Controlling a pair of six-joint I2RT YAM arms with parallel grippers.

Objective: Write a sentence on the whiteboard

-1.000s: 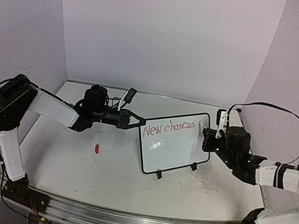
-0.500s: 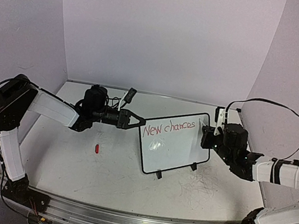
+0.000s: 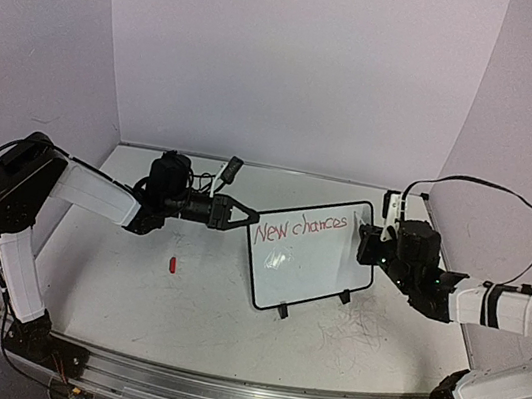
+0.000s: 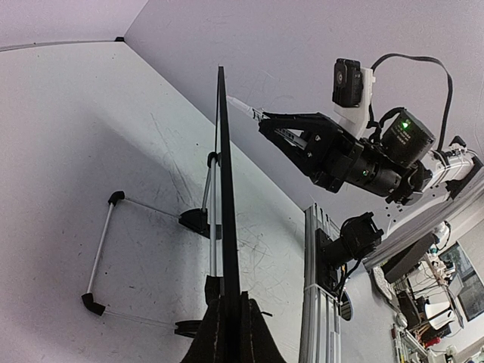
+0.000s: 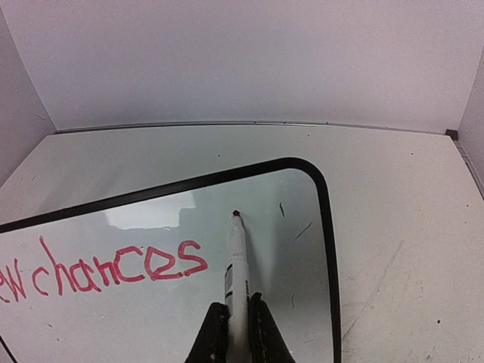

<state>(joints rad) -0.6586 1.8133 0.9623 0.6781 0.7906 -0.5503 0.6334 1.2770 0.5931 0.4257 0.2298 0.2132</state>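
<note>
The left gripper point(image 3: 243, 216) clamped the left edge of the whiteboard point(image 3: 312, 262), which stood tilted at mid-table, while the right gripper point(image 5: 238, 321) pinched a marker point(image 5: 237, 261), its red tip just right of "New chances".

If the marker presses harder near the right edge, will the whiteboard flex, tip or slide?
Likely light and fairly stiff: the whiteboard looks thin edge-on in the left wrist view. On its wire stand it might tip or skid if unheld. The left gripper clamps only its left edge, so pressure at the right side may swing it.
</note>
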